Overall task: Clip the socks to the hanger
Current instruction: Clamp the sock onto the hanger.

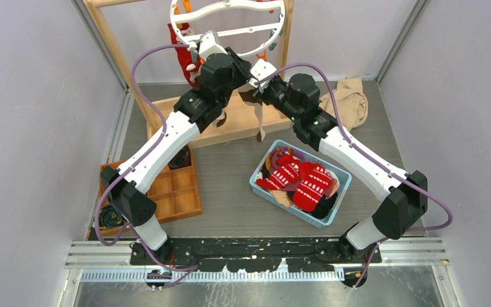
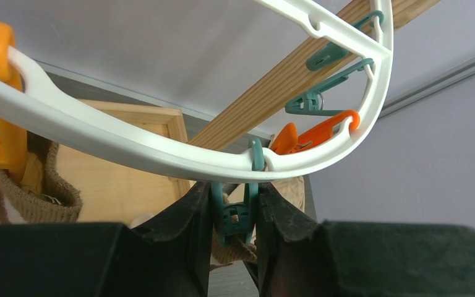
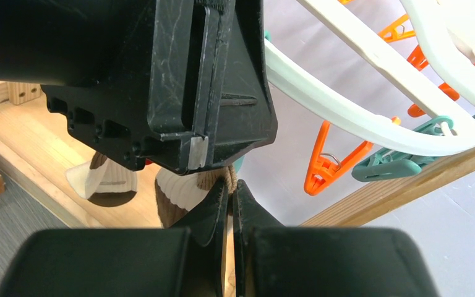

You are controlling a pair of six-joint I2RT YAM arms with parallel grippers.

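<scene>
1. While the left claw (image 2: 235, 197) pinches a teal clip (image 2: 234, 219) between its two dark fingers, the clip hangs from the lower edge of the hanger (image 2: 99, 137).
2. That hanger is a white round plastic ring with curved crossbars. It hangs high at the far side of the bench (image 1: 230, 185), within the wooden frame (image 1: 112, 45).
3. More teal pegs and several orange clips (image 2: 315, 133) dangle from the ring's rim and bars.
4. Right claw (image 3: 230, 201): its fingers are pressed almost together on the brown cuff of a tan-and-brown sock (image 3: 176, 195).
5. This sock is ribbed, pale cream with brown bands. It droops below the claw, its cuff just under the pinched clip. Whether the cuff sits inside the clip's mouth cannot be told.
6. In the top view both claws meet just beneath the ring's near edge, close beside each other.
7. A red sock (image 1: 183, 56) with white markings hangs at the ring's left side.
8. Remaining socks (image 1: 310, 185) lie heaped in a light blue basket (image 1: 254, 181) on the bench, near the right arm. They are mostly red with white patterns, with darker ones beneath.
9. A beige cloth (image 1: 346, 97) lies crumpled at the far right of the bench, well apart from the hanger.
</scene>
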